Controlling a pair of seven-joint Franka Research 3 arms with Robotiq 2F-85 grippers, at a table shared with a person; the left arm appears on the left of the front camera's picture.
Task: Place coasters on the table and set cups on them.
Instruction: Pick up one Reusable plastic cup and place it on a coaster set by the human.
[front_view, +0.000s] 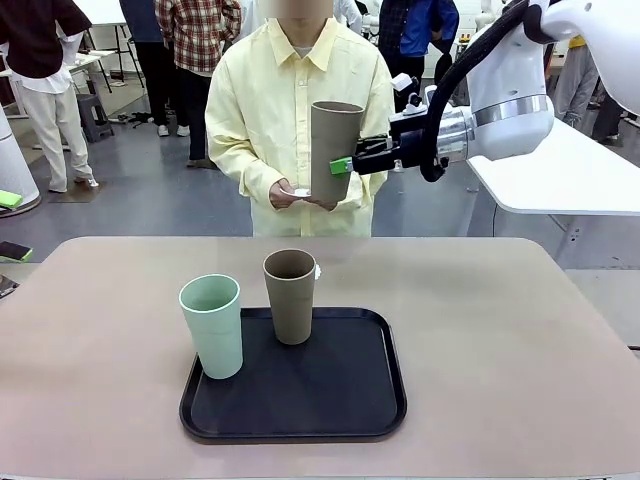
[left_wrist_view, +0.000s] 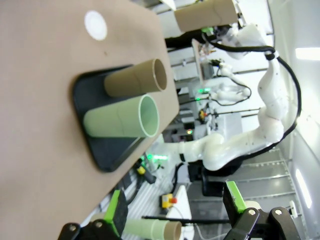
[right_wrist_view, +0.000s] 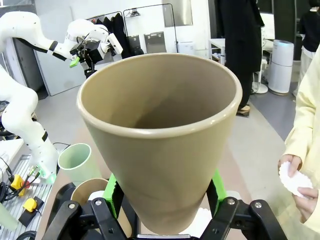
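My right gripper (front_view: 345, 165) is shut on a taupe cup (front_view: 335, 150), holding it upright in the air in front of the person; the right wrist view shows this cup (right_wrist_view: 160, 150) squeezed between the green pads (right_wrist_view: 114, 194). Under it, the person's hands hold a white lacy coaster (front_view: 300, 192) (right_wrist_view: 295, 180). A mint green cup (front_view: 212, 325) and a second taupe cup (front_view: 290, 295) stand on the black tray (front_view: 340, 410). Another coaster (left_wrist_view: 95, 25) lies on the beige table (front_view: 500, 330) beyond the tray. My left gripper (left_wrist_view: 175, 210) is open, holding nothing.
The tray sits at the table's middle front. Bare tabletop lies to its left, right and far side. A white table (front_view: 570, 180) stands behind my right arm. Other people stand in the background.
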